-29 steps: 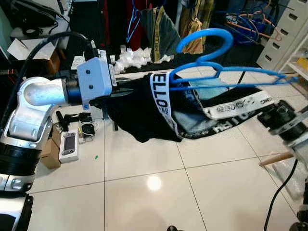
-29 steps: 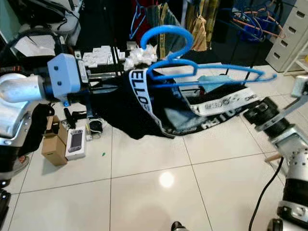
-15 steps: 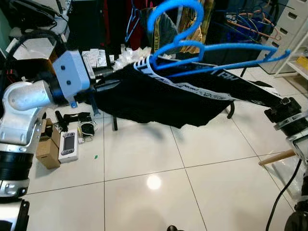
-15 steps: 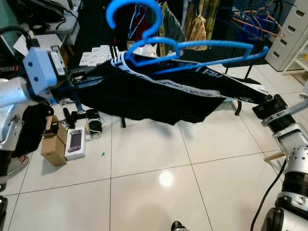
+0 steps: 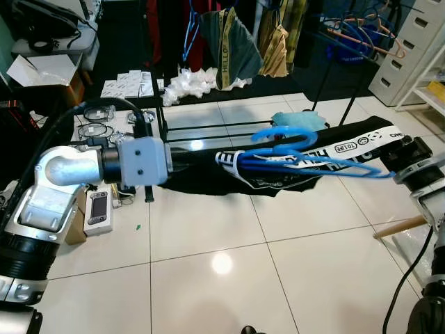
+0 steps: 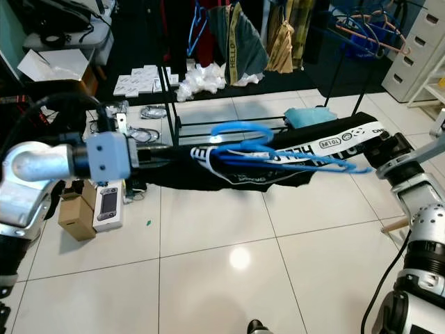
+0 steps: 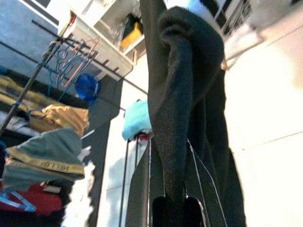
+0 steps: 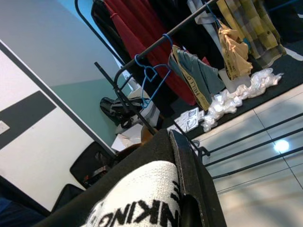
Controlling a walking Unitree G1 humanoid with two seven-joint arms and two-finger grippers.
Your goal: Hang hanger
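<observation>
Lowered now, blue hanger [image 5: 299, 156] and black garment [image 5: 208, 174] hang over white tiles [image 5: 222, 278].

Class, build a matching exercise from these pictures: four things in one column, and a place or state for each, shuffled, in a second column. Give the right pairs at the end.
1. blue hanger
2. black garment
3. white crumpled plastic
4. cardboard box

A. on the floor beside the left arm
B. stretched between the two grippers
C. with one end inside the garment
D. on the floor under the clothes rack

Pairs: 1-C, 2-B, 3-D, 4-A
</observation>
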